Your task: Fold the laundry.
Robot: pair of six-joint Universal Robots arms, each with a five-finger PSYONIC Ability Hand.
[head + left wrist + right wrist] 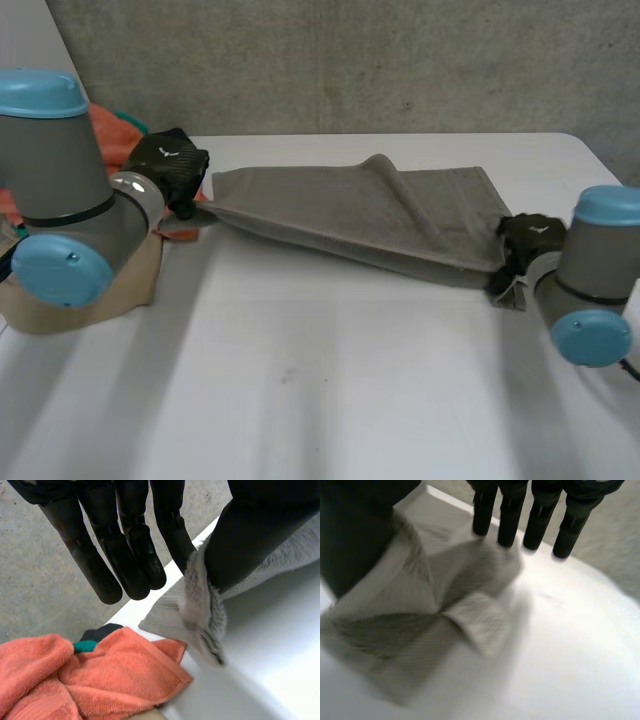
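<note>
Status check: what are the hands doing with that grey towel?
Left hand pinches one end. Right hand is open beside the other. Grey towel stretched between. Orange towel beside left hand.

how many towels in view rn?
2. The grey towel stretches across the table, one end pinched in the left hand, the other loose beside the open right hand. The orange towel is bunched beside the left hand, off the table's edge. Others may hide behind the left arm.

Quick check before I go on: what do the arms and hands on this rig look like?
Both arms, the left arm and the right arm, are thick grey cylinders with rounded joints closed by light-blue caps. The left hand and right hand are black, each with a small white mark on its back. Their fingers are slim, smooth and round-tipped.
</note>
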